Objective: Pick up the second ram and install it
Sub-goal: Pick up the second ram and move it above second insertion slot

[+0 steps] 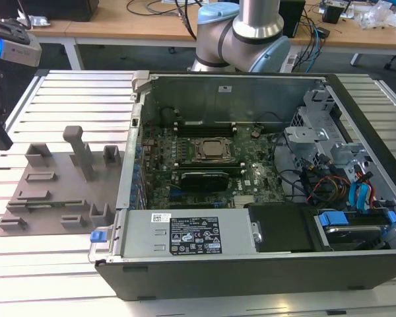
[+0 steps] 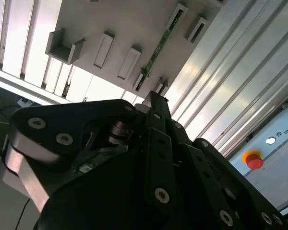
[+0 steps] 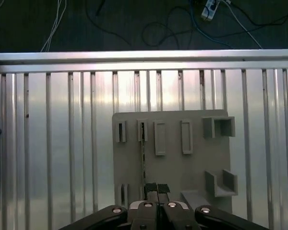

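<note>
The slotted metal worktop (image 1: 53, 284) carried an open computer case (image 1: 218, 92) and, on the exterior view's left, a grey holder plate (image 1: 53, 188).

Inside the case lay a green motherboard (image 1: 254, 178) with a processor socket (image 1: 211, 150) near its middle. A labelled power supply (image 1: 185, 234) sat along the case's near wall. Blue and orange cables (image 1: 356, 195) were bunched at the end on the exterior view's right.

The plate bore several raised slotted holders. The second ram (image 2: 158, 50), a thin green stick, stood on edge on the plate between two of those holders, well apart from the case.

The arm (image 1: 244, 30) rose from beyond the far wall of the case. The pincer (image 3: 156, 188) was over the plate, pointing down at it. Its two fingers (image 3: 150, 188) were pressed together with nothing pinched between them. In the first wrist view the tips overlapped one end of the second ram; whether they touched it could not be told.
</note>
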`<act>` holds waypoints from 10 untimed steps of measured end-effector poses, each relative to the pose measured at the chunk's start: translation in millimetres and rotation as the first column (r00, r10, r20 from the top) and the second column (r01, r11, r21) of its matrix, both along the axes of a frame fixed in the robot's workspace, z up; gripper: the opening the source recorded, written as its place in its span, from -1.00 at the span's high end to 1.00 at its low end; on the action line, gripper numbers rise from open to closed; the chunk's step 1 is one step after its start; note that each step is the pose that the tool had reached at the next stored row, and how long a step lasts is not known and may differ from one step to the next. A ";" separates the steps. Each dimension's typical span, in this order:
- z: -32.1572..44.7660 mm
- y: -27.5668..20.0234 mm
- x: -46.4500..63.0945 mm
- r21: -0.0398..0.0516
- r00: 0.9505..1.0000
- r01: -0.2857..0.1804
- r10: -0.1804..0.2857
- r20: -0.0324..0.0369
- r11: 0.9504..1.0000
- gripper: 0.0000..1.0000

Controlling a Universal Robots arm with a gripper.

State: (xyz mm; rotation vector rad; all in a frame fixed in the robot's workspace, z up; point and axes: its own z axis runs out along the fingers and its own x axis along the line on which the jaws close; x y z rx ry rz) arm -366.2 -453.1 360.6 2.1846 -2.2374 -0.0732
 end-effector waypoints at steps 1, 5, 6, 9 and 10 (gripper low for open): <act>-0.1 0.0 0.0 0.000 1.000 0.000 0.000 0.000 1.000 0.80; 0.0 0.0 0.0 0.000 1.000 0.000 0.000 0.000 1.000 0.66; 0.0 0.0 0.0 0.000 1.000 0.000 0.000 0.000 1.000 0.53; -0.8 0.0 0.0 0.000 1.000 0.000 0.000 0.000 1.000 0.53; -2.0 -0.1 0.6 0.000 1.000 0.000 0.000 0.000 1.000 0.53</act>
